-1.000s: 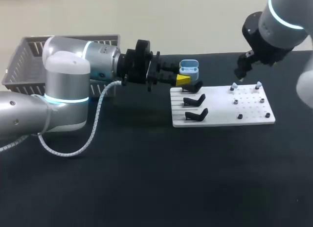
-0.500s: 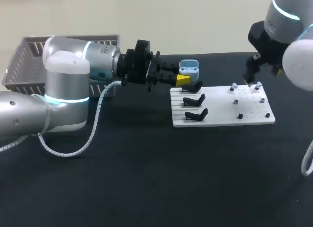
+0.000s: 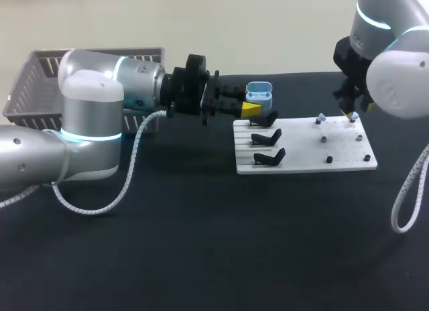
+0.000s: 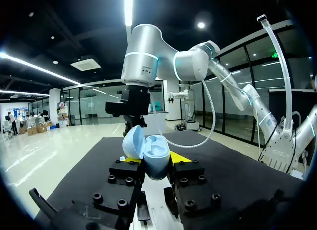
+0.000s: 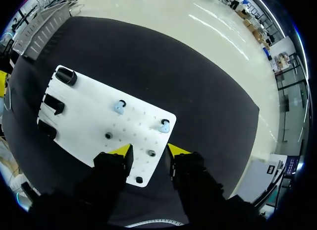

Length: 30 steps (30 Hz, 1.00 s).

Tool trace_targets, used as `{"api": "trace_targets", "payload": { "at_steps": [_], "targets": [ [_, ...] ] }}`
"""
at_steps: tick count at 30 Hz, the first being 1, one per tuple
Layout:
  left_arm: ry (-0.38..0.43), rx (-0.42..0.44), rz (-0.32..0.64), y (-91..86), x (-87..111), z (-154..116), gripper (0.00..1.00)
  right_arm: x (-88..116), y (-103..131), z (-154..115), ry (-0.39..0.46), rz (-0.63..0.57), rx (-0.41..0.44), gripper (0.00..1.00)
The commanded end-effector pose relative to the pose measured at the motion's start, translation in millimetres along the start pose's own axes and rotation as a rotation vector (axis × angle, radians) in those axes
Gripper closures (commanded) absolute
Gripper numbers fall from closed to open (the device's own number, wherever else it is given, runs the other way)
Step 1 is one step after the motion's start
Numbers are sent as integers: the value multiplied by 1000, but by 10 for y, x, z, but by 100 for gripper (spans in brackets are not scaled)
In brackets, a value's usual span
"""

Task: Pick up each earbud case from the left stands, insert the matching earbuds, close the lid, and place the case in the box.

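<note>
now the left gripper (image 3: 249,110) holds the blue earbud case (image 3: 259,94) up

the left arm comes in from the side and lies flat above the black table (image 3: 201,244). its two yellow tips press on the earbud case from both sides, so its jaws are tight on the case. the case is light blue and its lid is open. it hangs in the air by the far left corner of the white board (image 3: 305,165). that is just above the farthest of the three black stands (image 3: 267,137). the stands sit in a row on the left part of the board. in the left wrist view the case sits right between the fingers, with the lid tipped to one side.

the right gripper (image 5: 148,150) hangs low over the far right part of the board, with its tips pointing down. its jaws are apart and hold nothing. in the right wrist view you can see the board through the gap. two blue earbuds (image 5: 119,107) sit on the board ahead of this gripper, a bit apart from each other. some small dark bits (image 5: 108,136) sit on the board too, and one is right under the gap. they are too small to tell what they are.

the grey basket (image 3: 33,83) stands on the table at the far left, behind the left arm and well apart from the board.
</note>
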<state>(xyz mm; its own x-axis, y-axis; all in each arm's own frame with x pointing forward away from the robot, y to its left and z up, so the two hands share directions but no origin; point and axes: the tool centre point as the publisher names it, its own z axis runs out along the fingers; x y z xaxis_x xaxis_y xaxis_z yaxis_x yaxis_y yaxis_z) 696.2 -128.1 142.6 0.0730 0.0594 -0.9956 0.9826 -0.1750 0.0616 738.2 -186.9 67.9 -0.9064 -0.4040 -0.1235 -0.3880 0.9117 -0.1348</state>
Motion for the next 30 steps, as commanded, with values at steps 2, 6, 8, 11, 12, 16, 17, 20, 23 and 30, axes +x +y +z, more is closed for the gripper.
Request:
{"api": "trace_targets", "payload": {
  "at_steps": [2, 6, 8, 11, 12, 16, 17, 20, 23, 30],
  "targets": [
    [-3, -2, 3, -1, 11, 2, 100, -82, -23, 106, 22, 0, 1, 58],
    [-3, -2, 3, -1, 11, 2, 100, -102, -59, 190, 34, 9, -4, 56],
    [-3, -2, 3, -1, 11, 2, 100, -110, -73, 226, 39, 12, -5, 56],
    [-3, -2, 3, -1, 11, 2, 100, -124, -95, 273, 47, 16, -7, 56],
    [-3, -2, 3, -1, 11, 2, 100, -127, -100, 282, 50, 17, -7, 55],
    [-3, -2, 3, -1, 11, 2, 100, -140, -124, 322, 53, 20, -10, 55],
    [-3, -2, 3, -1, 11, 2, 100, -142, -127, 329, 53, 21, -10, 55],
    [-3, -2, 3, -1, 11, 2, 100, -144, -139, 362, 57, 23, -6, 55],
    [-3, -2, 3, -1, 11, 2, 100, -140, -156, 405, 66, 25, -2, 55],
    [-3, -2, 3, -1, 11, 2, 100, -130, -184, 453, 71, 30, -1, 56]
  ]
}}
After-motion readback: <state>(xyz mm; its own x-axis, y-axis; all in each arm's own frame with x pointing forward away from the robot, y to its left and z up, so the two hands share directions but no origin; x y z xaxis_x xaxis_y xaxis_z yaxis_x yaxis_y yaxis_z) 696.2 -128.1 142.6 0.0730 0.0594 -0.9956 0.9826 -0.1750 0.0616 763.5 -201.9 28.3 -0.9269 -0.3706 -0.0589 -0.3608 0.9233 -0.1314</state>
